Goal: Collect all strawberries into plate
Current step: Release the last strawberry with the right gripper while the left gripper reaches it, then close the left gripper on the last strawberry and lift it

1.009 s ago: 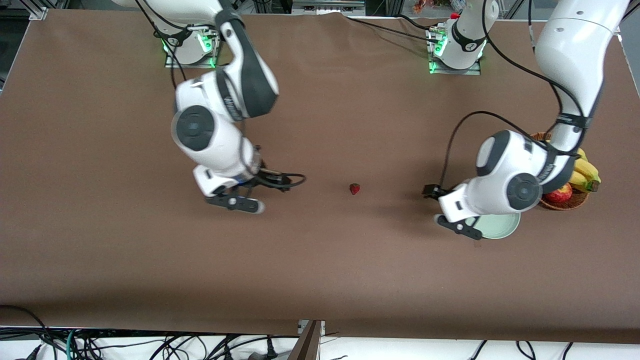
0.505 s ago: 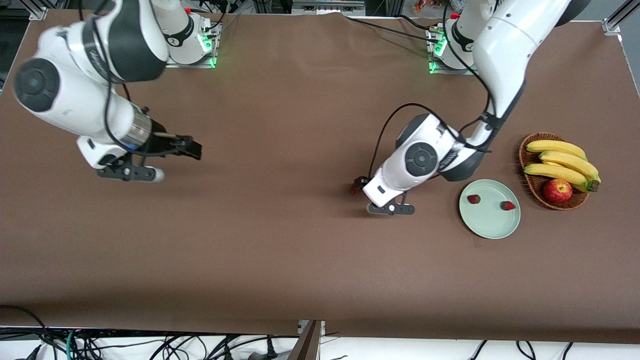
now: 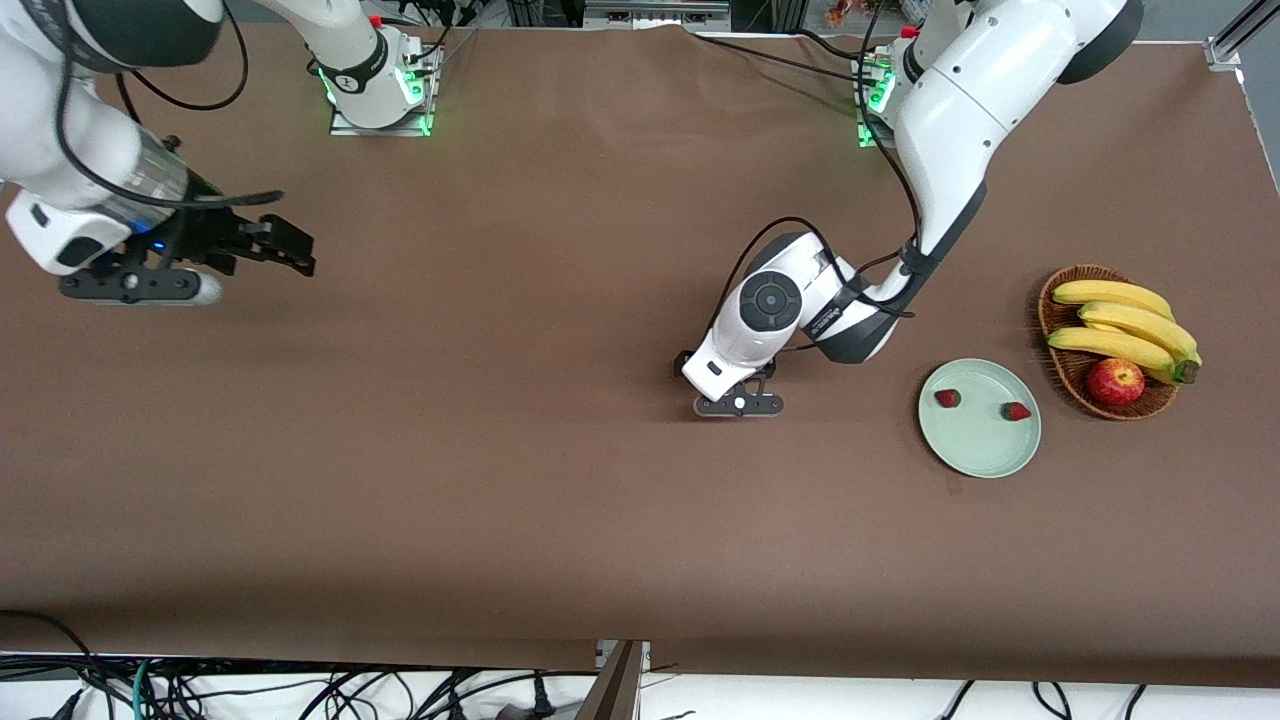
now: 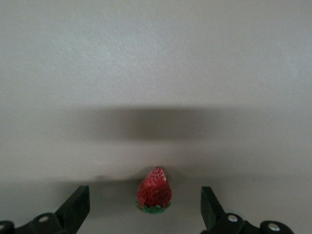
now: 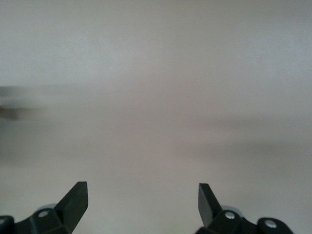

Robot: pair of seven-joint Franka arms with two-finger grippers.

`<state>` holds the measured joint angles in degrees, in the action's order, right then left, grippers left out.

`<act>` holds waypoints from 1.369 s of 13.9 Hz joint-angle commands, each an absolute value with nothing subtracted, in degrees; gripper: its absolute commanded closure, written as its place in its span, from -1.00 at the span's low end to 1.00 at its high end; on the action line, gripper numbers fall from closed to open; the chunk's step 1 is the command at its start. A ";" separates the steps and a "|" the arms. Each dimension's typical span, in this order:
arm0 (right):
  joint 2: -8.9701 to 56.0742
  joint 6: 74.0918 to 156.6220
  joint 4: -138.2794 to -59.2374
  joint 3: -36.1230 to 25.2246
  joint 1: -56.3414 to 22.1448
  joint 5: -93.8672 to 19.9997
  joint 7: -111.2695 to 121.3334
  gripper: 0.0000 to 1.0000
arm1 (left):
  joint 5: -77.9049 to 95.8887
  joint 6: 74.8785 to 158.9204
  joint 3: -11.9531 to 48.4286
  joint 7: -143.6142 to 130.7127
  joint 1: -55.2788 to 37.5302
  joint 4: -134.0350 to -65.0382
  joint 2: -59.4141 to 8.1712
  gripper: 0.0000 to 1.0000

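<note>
The pale mint-green plate (image 3: 980, 452) lies at the left arm's end of the table and holds two strawberries (image 3: 947, 398) (image 3: 1017, 411). My left gripper (image 3: 695, 368) is low over the middle of the table and open. In the left wrist view a third strawberry (image 4: 154, 191) lies on the brown cloth between the open fingers of the left gripper (image 4: 143, 196), untouched; in the front view the hand hides it. My right gripper (image 3: 287, 244) is open and empty, raised over the right arm's end of the table; its wrist view shows only bare cloth between the right gripper's fingers (image 5: 141, 189).
A brown wicker basket (image 3: 1060, 362) with bananas (image 3: 1120, 320) and a red apple (image 3: 1115, 380) stands beside the plate, farther toward the left arm's end. Cables hang at the table's near edge.
The left arm has swung from over the plate to the middle of the table, over the lone strawberry. The right arm has drawn back toward its own end of the table.
</note>
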<state>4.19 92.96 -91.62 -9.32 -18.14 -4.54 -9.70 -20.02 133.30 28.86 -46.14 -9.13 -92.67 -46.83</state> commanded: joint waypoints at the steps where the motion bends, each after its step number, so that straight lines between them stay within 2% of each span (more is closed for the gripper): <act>1: 0.71 92.46 -94.30 -6.42 -14.15 -1.60 -6.60 -0.99 | -21.62 134.30 28.21 -47.29 -9.93 -92.29 -47.37 -0.62; 2: 0.44 92.37 -94.22 -6.42 -14.32 -0.19 -5.55 -0.99 | -21.62 134.30 28.21 -47.37 -10.02 -92.29 -47.72 -0.21; 6: 0.79 92.72 -93.78 -6.59 -14.41 0.26 -2.47 -0.99 | -21.62 134.03 28.21 -49.56 -10.11 -92.98 -47.81 0.39; 7: 0.97 92.90 -93.78 -6.77 -14.41 0.61 -1.68 -0.99 | -21.62 133.95 28.21 -49.66 -9.93 -92.99 -47.73 0.69; 9: 1.58 93.17 -92.38 -6.94 -14.24 0.97 -0.62 -0.99 | -21.71 133.33 28.21 -49.05 -9.23 -92.90 -46.76 0.88; 11: 1.67 92.99 -92.02 -6.86 -14.33 0.88 -0.62 -0.99 | -21.71 129.06 28.30 -49.04 -8.53 -92.12 -44.49 0.95; 16: 3.34 94.04 -90.35 -6.94 -14.06 0.79 -1.58 -0.99 | -20.92 116.92 28.65 -34.75 -1.07 -91.49 -36.58 0.95; 19: 3.78 97.73 -89.82 -7.03 -13.71 0.35 -1.57 -0.99 | -20.83 112.69 28.74 -22.80 3.94 -91.58 -34.72 0.93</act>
<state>2.75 96.77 -91.67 -7.56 -14.67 0.15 -1.77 -20.17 114.50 28.38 -29.31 1.33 -90.23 -36.47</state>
